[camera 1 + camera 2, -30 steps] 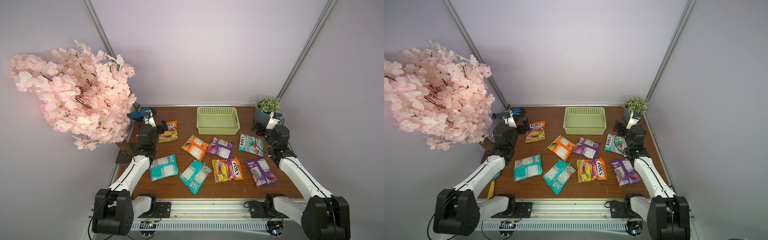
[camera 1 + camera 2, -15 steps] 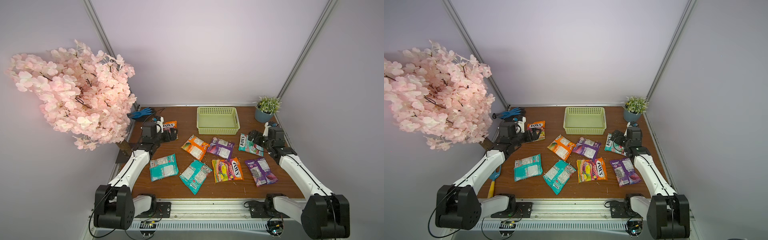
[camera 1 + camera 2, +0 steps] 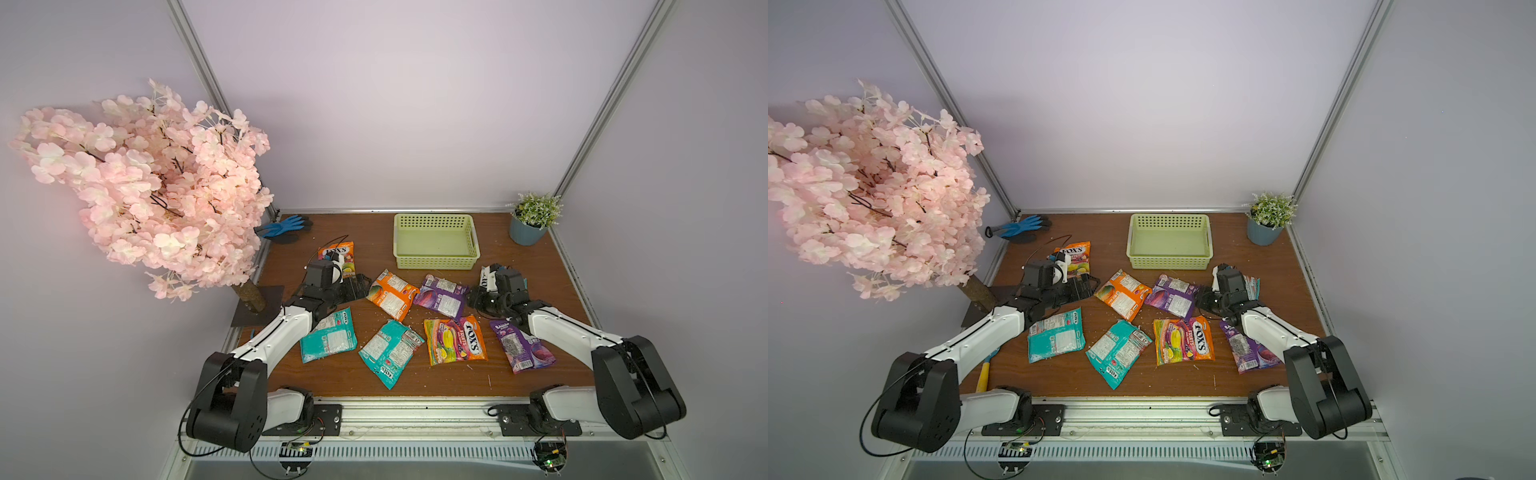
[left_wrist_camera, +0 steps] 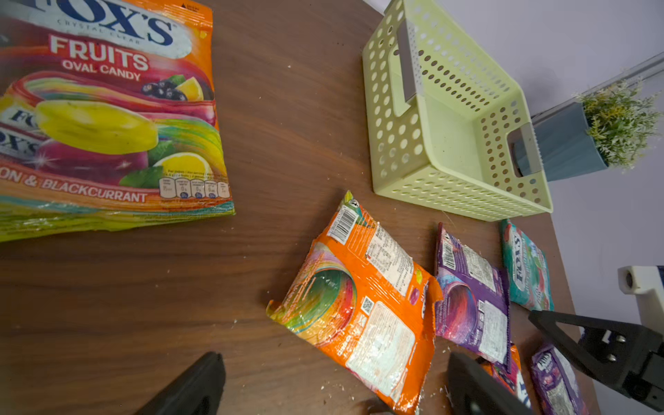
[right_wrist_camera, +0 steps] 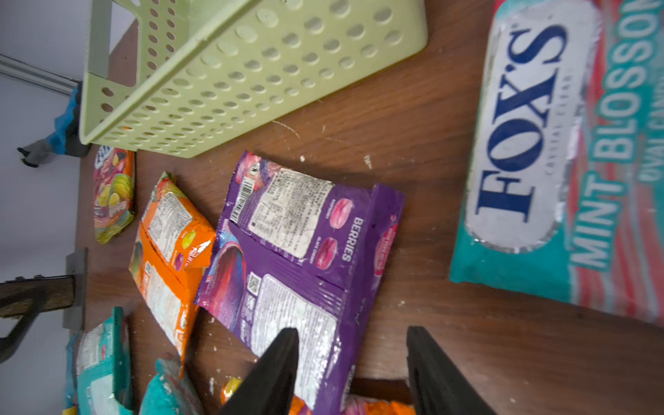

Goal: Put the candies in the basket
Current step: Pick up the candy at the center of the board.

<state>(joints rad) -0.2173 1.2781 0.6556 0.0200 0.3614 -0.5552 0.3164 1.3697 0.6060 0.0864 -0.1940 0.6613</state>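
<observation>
Several FOX'S candies lie flat on the brown table in front of the pale green basket, which holds nothing. My left gripper is open, its fingers astride a corner of the face-down orange bag. My right gripper stands open at about half width over the edge of the face-down purple bag. One finger is above the bag, the other above bare wood. A teal mint bag lies beside that gripper, mostly hidden under the arm in both top views.
A pink blossom tree overhangs the left side, on a dark base plate. A blue glove lies at the back left and a potted plant stands at the back right. More bags lie near the front.
Both arms have swung inward and lower toward the middle bags. The left left the far orange fruits bag for the face-down one. The right gripper's jaws have narrowed.
</observation>
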